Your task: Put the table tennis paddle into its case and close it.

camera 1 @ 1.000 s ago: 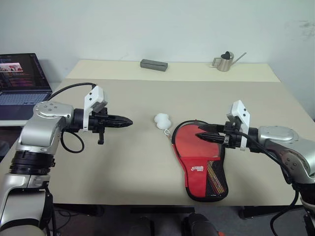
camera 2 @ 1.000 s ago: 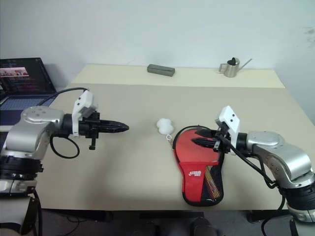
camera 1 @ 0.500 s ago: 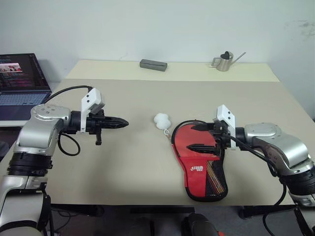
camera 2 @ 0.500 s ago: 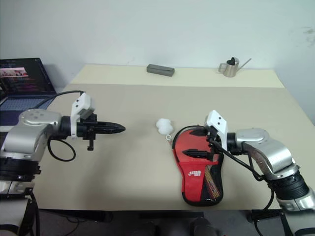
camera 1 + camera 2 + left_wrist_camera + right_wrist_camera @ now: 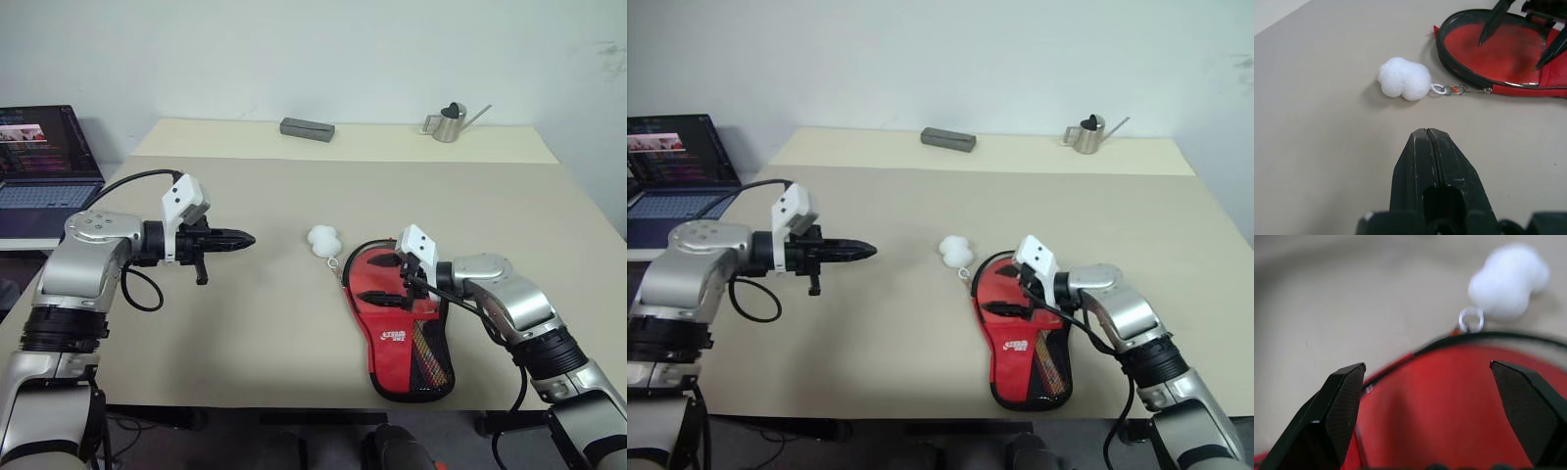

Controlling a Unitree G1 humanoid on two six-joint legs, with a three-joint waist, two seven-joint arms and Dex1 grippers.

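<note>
The case lies flat near the table's front edge, right of centre, red side up with its black mesh pocket toward me. Its white pom-pom rests on the table just left of the round end. My right gripper is open wide, pointing left, with both fingertips low over the case's round red end inside the black zip rim. Nothing is between its fingers. My left gripper is shut and empty, hovering above the table left of the pom-pom and pointing at it. The table tennis paddle is in the case, its red face showing through the clear window.
An open laptop sits off the table's left side. A grey block and a small metal watering can stand at the far edge. The case's narrow end lies close to the table's front edge.
My right gripper opened from half closed to wide and dropped lower and leftward onto the case's round end. The left gripper stayed shut and about where it was.
</note>
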